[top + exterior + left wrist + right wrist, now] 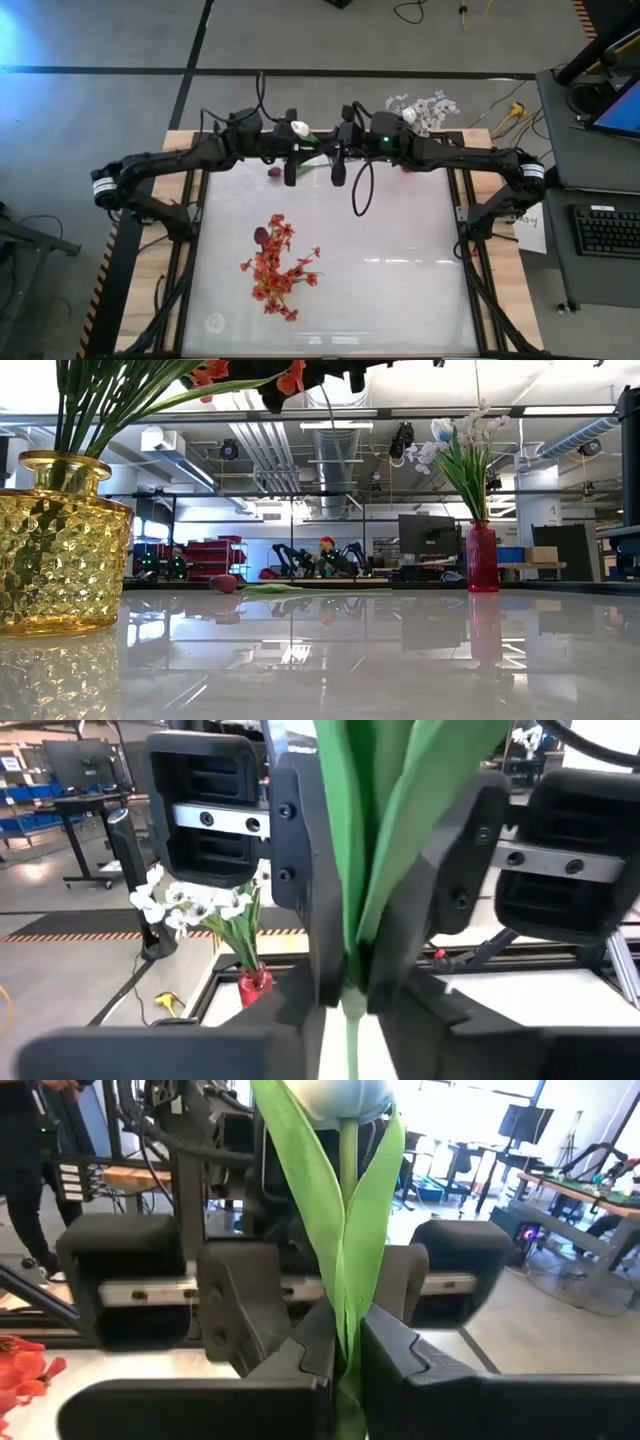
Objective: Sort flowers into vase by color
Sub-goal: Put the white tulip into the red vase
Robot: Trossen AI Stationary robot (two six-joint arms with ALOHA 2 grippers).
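From above, the white table (400, 290) holds my red-orange spray (278, 265) in its yellow vase and a maroon bud (274, 172) lying near the far edge, while both my arms meet above that edge around the white bud (299, 128). My left wrist shows the left claw (352, 990) slightly parted around the green stem (385, 840), easing off so it can pass on. My right wrist shows the right claw (347, 1370) clamped on that stem below the bud, taking it, I judge, for the red vase (482, 558) of white flowers.

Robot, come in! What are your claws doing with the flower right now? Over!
Both claws up at the table's far edge. Right claw shut on the white bud flower; left claw around its stem too. Nothing in the way.
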